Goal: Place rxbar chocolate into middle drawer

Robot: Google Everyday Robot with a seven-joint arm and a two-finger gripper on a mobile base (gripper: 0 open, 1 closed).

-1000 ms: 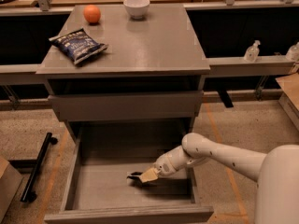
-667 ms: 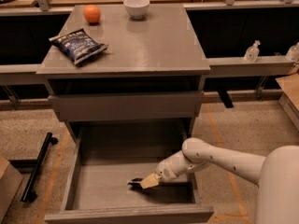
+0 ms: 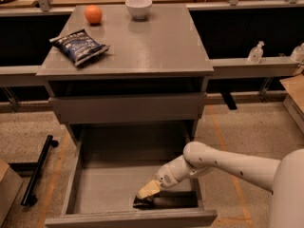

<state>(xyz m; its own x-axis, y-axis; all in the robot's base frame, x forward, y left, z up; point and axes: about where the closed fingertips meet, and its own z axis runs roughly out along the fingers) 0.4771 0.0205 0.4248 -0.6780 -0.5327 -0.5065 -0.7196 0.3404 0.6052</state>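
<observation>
jaws: wide apart and still opening, letting go of the end of the bar

gripper: the pale two-finger gripper is down inside the pulled-out drawer, near its front right, pointing down and to the left

rxbar chocolate: small flat black rxbar chocolate wrapper, right at the gripper's tips, low against the drawer floor just behind the front wall; can't tell if it's fully resting there or a hair above

middle drawer: wide grey middle drawer, a shallow tray with low walls, pulled all the way out, grey floor showing to the left of the bar

arm: smooth white robot arm comes in from the lower right and crosses over the drawer's right wall

upper drawer: flat grey front panel just above the open one, pushed in

cabinet top: grey square tabletop over the drawers

chip bag: crinkled dark-blue chip bag on the left side of the top, lying flat

orange: round orange fruit at the back left, behind the bag

bowl: small white bowl at the back edge, right of the orange, well apart from the bag

side stuff: clear pump bottle on the ledge to the right, black metal bar on the speckled floor to the left
</observation>
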